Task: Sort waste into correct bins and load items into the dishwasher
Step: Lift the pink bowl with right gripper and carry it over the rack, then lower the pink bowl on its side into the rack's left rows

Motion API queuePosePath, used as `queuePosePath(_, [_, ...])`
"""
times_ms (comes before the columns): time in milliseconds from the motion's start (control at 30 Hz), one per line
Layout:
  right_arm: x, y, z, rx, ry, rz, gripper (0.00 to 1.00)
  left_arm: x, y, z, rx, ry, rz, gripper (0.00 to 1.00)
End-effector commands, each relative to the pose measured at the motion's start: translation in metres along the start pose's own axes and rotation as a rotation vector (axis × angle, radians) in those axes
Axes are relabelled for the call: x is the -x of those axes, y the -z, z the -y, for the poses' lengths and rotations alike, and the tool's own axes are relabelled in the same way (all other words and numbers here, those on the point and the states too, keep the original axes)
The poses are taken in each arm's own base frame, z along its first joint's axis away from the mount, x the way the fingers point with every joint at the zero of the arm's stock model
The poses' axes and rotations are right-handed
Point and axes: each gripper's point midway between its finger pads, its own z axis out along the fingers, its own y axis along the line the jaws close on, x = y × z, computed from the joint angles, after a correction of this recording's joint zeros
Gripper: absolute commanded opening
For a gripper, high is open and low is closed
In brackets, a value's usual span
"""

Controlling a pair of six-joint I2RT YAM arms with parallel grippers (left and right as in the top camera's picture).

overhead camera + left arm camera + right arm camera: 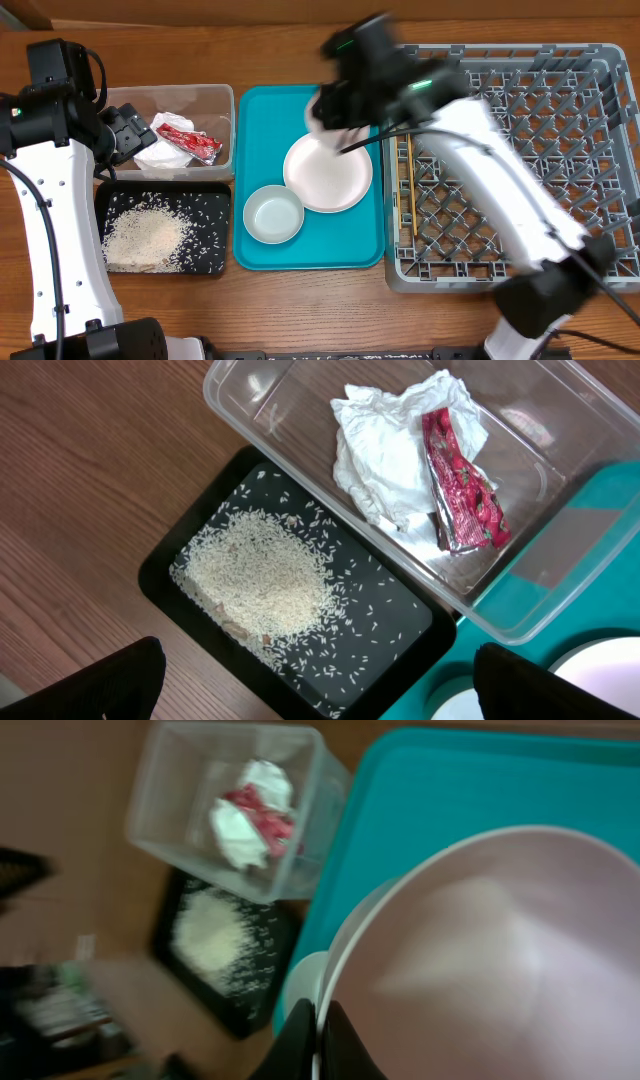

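Observation:
My right gripper (pixel 320 1032) is shut on the rim of the pale pink bowl (pixel 500 950), which is lifted and tilted over the teal tray (pixel 262 130). In the overhead view that gripper (pixel 335 108) is motion-blurred. A white plate (pixel 328 172) and a pale bowl (pixel 273 214) lie on the teal tray. My left gripper (pixel 320 695) hangs open and empty over the black tray (pixel 200 530), which holds rice (pixel 262 575). The clear tub (pixel 560 460) holds the white tissue (pixel 385 455) and red wrapper (pixel 462 485). Chopsticks (pixel 409 185) lie in the grey dish rack (pixel 520 160).
The tub (pixel 215 100) and black tray (pixel 215 205) sit one behind the other left of the teal tray. The dish rack fills the right of the table, its left wall close to the teal tray. Bare wood runs along the front edge.

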Motion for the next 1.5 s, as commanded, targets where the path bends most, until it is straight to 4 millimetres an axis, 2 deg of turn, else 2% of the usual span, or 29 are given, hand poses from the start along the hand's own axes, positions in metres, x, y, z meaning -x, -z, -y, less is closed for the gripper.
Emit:
queuePosePath(0, [0.004, 0.054, -0.023, 0.400, 0.025, -0.043, 0.04, 0.004, 0.002, -0.001, 0.002, 0.007, 0.012, 1.00])
queuePosePath(67, [0.009, 0.072, -0.005, 0.471, 0.011, -0.022, 0.04, 0.004, 0.002, -0.001, 0.002, 0.007, 0.012, 1.00])
queuePosePath(100, [0.012, 0.079, 0.013, 0.470, -0.017, -0.005, 0.04, 0.004, 0.002, -0.001, 0.002, 0.008, 0.012, 1.00])
queuePosePath(200, [0.014, 0.089, 0.049, 0.471, -0.055, 0.029, 0.04, 0.004, 0.002, -0.001, 0.002, 0.007, 0.012, 1.00])
queuePosePath(267, [0.009, 0.101, 0.073, 0.601, -0.069, 0.074, 0.04, 0.004, 0.002, -0.001, 0.002, 0.007, 0.012, 1.00])
queuePosePath(367, [0.004, 0.116, 0.085, 0.774, -0.062, 0.148, 0.04, 0.004, 0.002, -0.001, 0.002, 0.008, 0.012, 1.00])
queuePosePath(467, [-0.003, 0.115, 0.106, 0.827, -0.107, 0.182, 0.04, 0.004, 0.002, -0.001, 0.002, 0.007, 0.012, 1.00])
queuePosePath(667, [-0.026, 0.094, 0.147, 0.807, -0.161, 0.216, 0.04, 0.004, 0.002, -0.001, 0.002, 0.008, 0.012, 1.00])
queuePosePath(767, [-0.035, 0.085, 0.155, 0.803, -0.155, 0.222, 0.04, 0.004, 0.002, -0.001, 0.002, 0.008, 0.012, 1.00])
queuePosePath(1200, [-0.050, 0.065, 0.168, 0.746, -0.176, 0.201, 0.04, 0.004, 0.002, -0.001, 0.002, 0.007, 0.012, 1.00])
queuePosePath(1467, [-0.052, 0.064, 0.169, 0.748, -0.184, 0.197, 0.04, 0.004, 0.002, -0.001, 0.002, 0.008, 0.012, 1.00])
